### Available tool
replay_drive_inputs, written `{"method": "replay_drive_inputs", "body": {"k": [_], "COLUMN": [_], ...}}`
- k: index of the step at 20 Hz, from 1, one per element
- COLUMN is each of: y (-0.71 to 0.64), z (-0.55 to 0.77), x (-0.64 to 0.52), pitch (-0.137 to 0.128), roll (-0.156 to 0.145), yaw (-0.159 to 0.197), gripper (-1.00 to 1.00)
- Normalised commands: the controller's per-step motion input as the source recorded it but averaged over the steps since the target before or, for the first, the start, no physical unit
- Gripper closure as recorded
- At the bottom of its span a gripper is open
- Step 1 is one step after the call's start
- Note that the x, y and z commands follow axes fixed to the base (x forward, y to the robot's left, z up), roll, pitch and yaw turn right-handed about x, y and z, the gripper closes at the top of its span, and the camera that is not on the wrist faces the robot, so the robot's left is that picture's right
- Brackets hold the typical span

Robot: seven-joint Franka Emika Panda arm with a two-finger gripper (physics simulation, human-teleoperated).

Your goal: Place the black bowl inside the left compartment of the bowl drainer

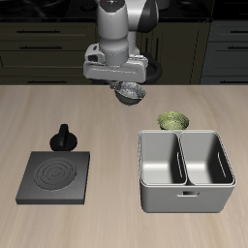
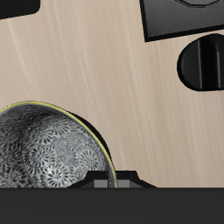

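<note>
Gripper (image 1: 129, 89) hangs above the table with the black bowl (image 1: 129, 93) at its fingertips, clear of the wood. Fingertips show at the bowl's rim in the wrist view only; from the bowl hanging there unsupported, I judge the claw closed on its rim.

Risks from here:
- Rim pinch only, by the look of it. In the wrist view the black bowl (image 2: 48, 147) sits off to one side of the claw rather than centred under it, so it may swing or tilt during travel and slip out over the table.
- The olive-green bowl (image 1: 172, 120) stands on the table between the claw and the bowl drainer (image 1: 185, 172), just behind the drainer's back wall. A low carry could knock it.
- The drainer's middle wall splits two like compartments. A release too near it, or past it, lands the bowl on the wall or in the wrong half.
- A high drop into the deep bin could bounce or tip the bowl.

Position: the bowl is directly below the claw, touching it, pale speckled inside facing up. The drainer lies well forward of the claw and off to one side, both compartments empty. The flat black square plate (image 1: 55, 175) and a small black knobbed object (image 1: 65, 138) lie on the claw's other side, out of the path as I judge it.
</note>
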Motion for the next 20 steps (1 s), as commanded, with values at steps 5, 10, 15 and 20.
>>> {"method": "replay_drive_inputs", "body": {"k": [5, 10, 15, 20], "y": [0.04, 0.00, -0.01, 0.01], "z": [0.34, 0.19, 0.21, 0.10], "x": [-0.06, -0.15, -0.14, 0.02], "pitch": [-0.040, 0.003, -0.031, -0.001], "roll": [0.015, -0.021, -0.014, 0.007], "yaw": [-0.007, -0.001, 0.037, 0.029], "gripper": [1.00, 1.00, 1.00, 1.00]}}
